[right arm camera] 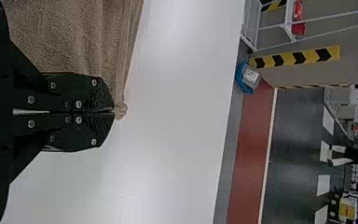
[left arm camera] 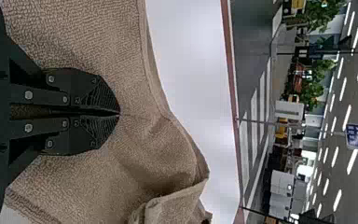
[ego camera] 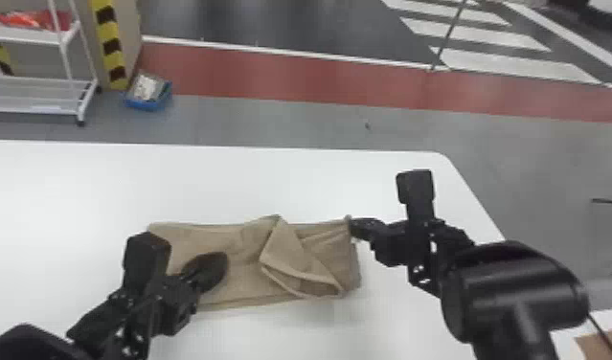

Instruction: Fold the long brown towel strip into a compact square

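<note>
Black left tool (ego camera: 220, 266): two flat fingers pressed together, tips against the upper face of the long brown towel strip (ego camera: 242, 246), toward its left end. A short crease runs out from the tips; whether cloth is caught between them, cannot tell. Black right tool (ego camera: 353, 229): closed at the towel strip's far right corner, pinching it, a small nub of cloth poking past the tips.

Towel strip lies crosswise between the two tools, already layered, on the white smooth-topped counter (ego camera: 79, 191). Between the tools, closer to the right one, a loose triangular flap (ego camera: 286, 251) sits turned over on top, its hem curling toward the robot's side; wrinkles run from it toward the right tool.

Farther out, beyond the counter's far edge and ahead of the left tool: blue open box (ego camera: 149, 100) on the grey floor, white metal rack (ego camera: 41, 81) left of it, yellow-and-black striped post (ego camera: 110, 45) between. Ahead of both tools, a dull red floor band (ego camera: 280, 72), then white crossing stripes (ego camera: 510, 64) ahead of the right tool.
</note>
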